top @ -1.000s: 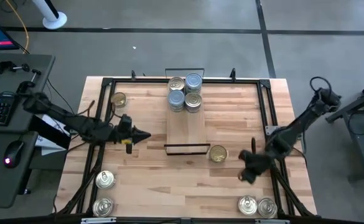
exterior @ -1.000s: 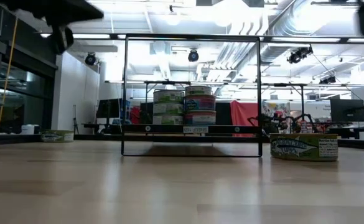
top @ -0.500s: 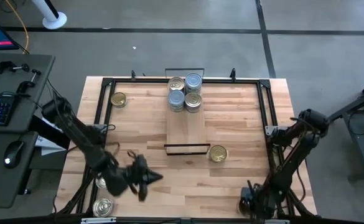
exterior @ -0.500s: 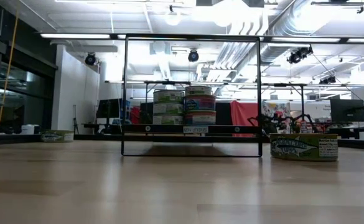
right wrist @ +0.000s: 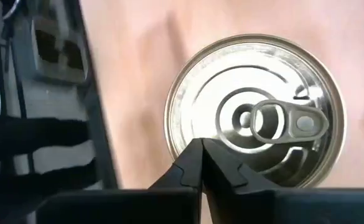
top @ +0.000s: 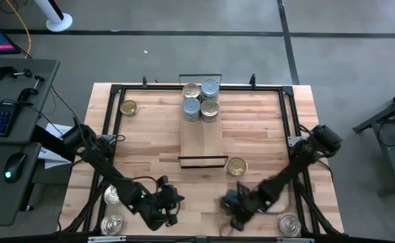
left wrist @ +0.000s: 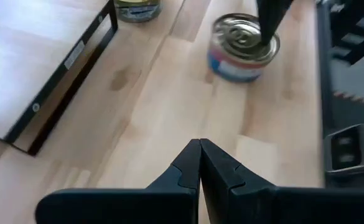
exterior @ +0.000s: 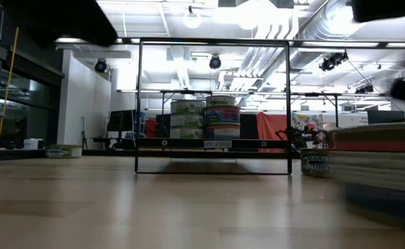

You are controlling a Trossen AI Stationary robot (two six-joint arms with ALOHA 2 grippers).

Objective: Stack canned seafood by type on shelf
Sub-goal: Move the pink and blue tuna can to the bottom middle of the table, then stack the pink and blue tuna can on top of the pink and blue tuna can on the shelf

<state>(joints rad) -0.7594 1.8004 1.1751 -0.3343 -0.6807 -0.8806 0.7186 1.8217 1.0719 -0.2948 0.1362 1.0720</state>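
Note:
My right gripper [top: 234,206] is shut, its tips on a silver-topped tin of canned seafood [right wrist: 256,112] near the table's front middle. The tin also shows in the left wrist view [left wrist: 242,46]. My left gripper [top: 172,202] hangs shut and holds nothing, just left of that tin, pointing at it. The shelf [top: 202,135] lies at the far middle. On its far end rest stacked tins [top: 200,101]. A gold-topped tin [top: 236,166] sits on the table off the shelf's near right corner. My right gripper has its shut fingertips [left wrist: 267,22] on the tin's lid [right wrist: 197,127], near the rim, beside the pull tab. They come from above, slanting down. The tin stands upright with its bottom on the table.
Loose tins sit at the far left [top: 127,106], the near left [top: 113,196] [top: 111,225] and the near right [top: 290,225]. A black frame [top: 288,115] runs round the tabletop. Bare wood lies between the shelf and both grippers.
My left gripper has swung from the table's left side toward the near edge and the middle, sinking and rolling. My right gripper has dropped to the near right tins, then gone left; one tin has slid with it along the table toward the middle.

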